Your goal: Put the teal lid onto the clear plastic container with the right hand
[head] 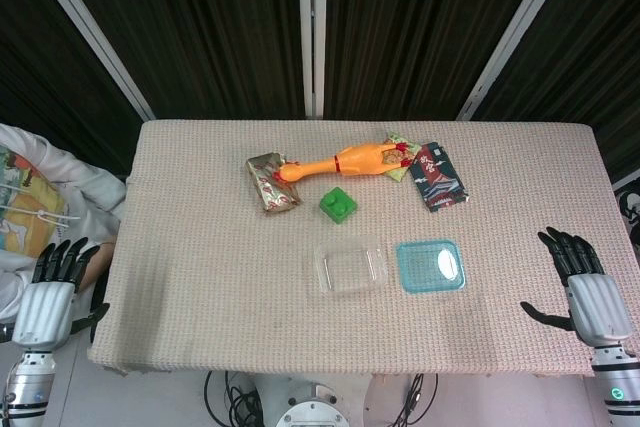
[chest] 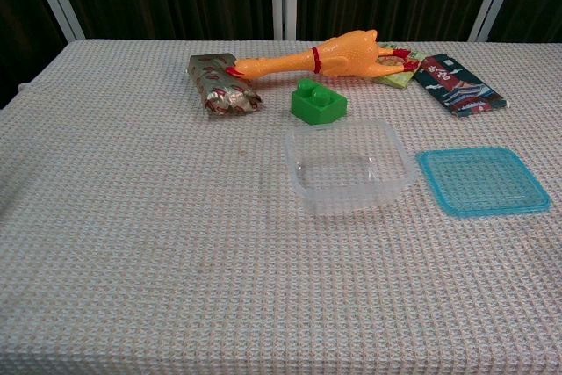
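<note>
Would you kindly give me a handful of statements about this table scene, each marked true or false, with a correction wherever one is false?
1. The teal lid lies flat on the table beside the clear plastic container. True.
2. The right hand is holding the lid. False: it is open near the table's right edge, apart from the lid.
3. The container has something inside it. False: it looks empty, with the cloth showing through.
4. The green block sits between the container and the rubber chicken. True.
5. The left hand rests on the container. False: it is off the table's left edge, holding nothing.
</note>
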Controlling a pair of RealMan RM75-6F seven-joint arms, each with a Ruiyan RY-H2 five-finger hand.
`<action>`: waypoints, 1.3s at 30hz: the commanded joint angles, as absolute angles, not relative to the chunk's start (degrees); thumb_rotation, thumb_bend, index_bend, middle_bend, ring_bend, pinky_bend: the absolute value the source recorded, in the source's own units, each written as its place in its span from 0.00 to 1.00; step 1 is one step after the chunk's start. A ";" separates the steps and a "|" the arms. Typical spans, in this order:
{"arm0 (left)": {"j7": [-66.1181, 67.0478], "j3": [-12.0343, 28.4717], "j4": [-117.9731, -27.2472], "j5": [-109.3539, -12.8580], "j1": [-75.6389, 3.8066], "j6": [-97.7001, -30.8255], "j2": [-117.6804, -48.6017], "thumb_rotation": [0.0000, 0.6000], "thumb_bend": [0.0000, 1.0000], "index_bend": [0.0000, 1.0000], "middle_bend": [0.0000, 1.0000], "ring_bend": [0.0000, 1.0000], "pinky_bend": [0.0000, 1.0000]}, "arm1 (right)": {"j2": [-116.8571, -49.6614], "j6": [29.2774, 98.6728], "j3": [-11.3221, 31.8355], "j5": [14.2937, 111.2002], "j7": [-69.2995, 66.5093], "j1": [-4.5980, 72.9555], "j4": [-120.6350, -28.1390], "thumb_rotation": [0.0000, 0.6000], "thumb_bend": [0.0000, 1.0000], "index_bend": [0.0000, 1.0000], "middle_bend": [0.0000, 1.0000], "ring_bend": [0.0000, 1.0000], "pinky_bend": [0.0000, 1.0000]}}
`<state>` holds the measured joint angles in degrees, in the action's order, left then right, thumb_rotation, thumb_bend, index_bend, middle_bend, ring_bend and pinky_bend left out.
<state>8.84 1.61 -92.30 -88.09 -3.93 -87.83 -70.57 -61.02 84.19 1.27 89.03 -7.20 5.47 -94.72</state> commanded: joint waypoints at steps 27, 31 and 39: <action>10.48 1.74 -93.89 -87.08 -4.18 -86.78 -70.45 1.00 0.14 0.14 0.07 0.00 0.00 | -73.71 44.54 4.31 74.90 4.19 28.82 -86.22 1.00 0.03 0.00 0.10 0.00 0.00; 10.54 1.67 -93.89 -87.03 -4.19 -86.68 -70.46 1.00 0.14 0.13 0.07 0.00 0.00 | -75.25 43.72 4.08 74.15 4.85 29.90 -84.95 1.00 0.04 0.00 0.11 0.00 0.00; 10.24 1.67 -93.59 -86.97 -4.07 -86.89 -70.57 1.00 0.14 0.13 0.07 0.00 0.00 | -76.51 44.46 3.66 73.77 4.75 30.47 -83.47 1.00 0.04 0.00 0.12 0.00 0.00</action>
<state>10.25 1.68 -93.59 -86.97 -4.06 -86.89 -70.57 -76.47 44.41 3.69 73.79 4.73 30.44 -83.51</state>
